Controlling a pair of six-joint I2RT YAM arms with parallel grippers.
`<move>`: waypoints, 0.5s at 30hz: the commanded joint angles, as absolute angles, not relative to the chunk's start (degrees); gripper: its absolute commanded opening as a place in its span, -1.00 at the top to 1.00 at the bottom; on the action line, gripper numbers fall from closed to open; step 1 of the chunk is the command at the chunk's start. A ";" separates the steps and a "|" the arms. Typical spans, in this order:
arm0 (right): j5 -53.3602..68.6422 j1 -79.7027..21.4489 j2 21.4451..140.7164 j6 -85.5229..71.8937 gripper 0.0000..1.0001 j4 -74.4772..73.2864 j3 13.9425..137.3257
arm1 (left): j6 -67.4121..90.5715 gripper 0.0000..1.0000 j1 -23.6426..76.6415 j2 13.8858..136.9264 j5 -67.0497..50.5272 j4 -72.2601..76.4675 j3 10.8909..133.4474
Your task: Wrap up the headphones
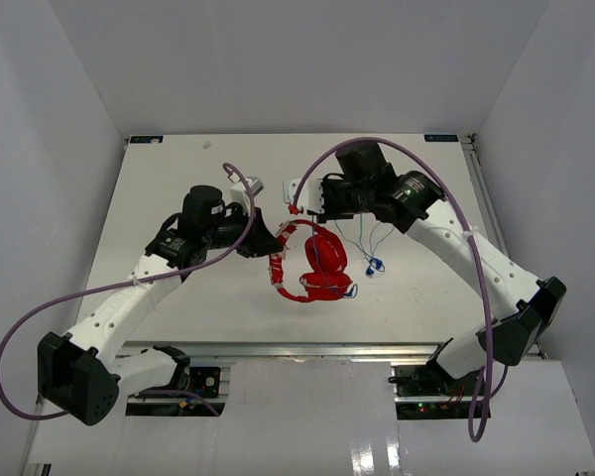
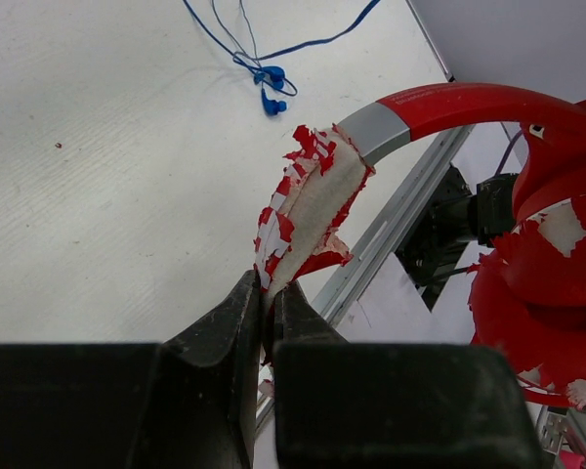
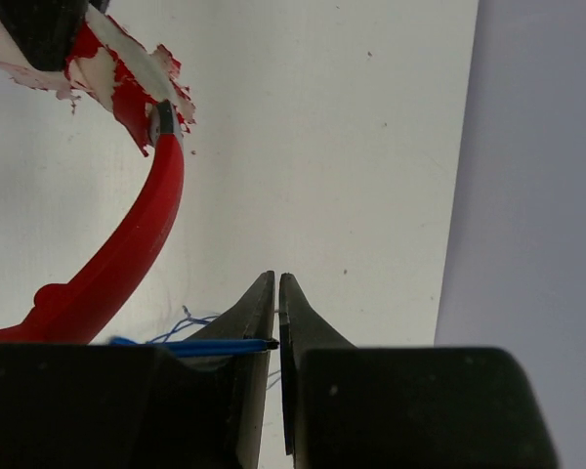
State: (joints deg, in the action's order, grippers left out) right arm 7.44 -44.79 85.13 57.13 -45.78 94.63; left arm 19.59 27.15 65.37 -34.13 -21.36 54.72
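Observation:
The red headphones (image 1: pixel 325 260) hang over the middle of the table, cups down. My left gripper (image 1: pixel 273 241) is shut on the peeling red-and-white pad (image 2: pixel 308 210) of the headband (image 2: pixel 469 103); both cups show to the right of it. My right gripper (image 1: pixel 305 201) is above and behind the headphones, shut on the thin blue cable (image 3: pixel 195 344). The cable (image 1: pixel 365 238) droops in thin strands to its blue tips (image 1: pixel 375 266) on the table, also seen in the left wrist view (image 2: pixel 269 83). The red headband (image 3: pixel 127 264) curves left of my right gripper (image 3: pixel 277 293).
Thick purple robot cables (image 1: pixel 248 213) loop over both arms. An aluminium rail (image 1: pixel 307 349) runs along the table's near edge. Grey walls close in the left, right and back sides.

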 commanded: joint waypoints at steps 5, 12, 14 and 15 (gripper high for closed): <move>21.10 -39.76 87.86 53.24 0.78 -49.65 98.91 | 24.30 1.00 27.42 61.83 -38.72 -18.18 58.45; 27.66 -34.73 88.42 51.08 0.78 -49.14 97.14 | 27.23 1.00 27.42 61.69 -39.36 -16.80 60.19; 30.25 -33.60 88.42 49.93 0.77 -48.95 96.68 | 27.79 1.00 27.42 61.92 -39.72 -16.09 60.47; 32.19 -32.78 88.51 49.16 0.76 -48.77 96.63 | 28.47 1.00 27.42 62.11 -39.73 -15.70 60.52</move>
State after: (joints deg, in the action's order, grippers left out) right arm 24.20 -34.72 88.58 52.46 -49.57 96.23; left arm 24.50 27.20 64.49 -35.86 -20.31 57.15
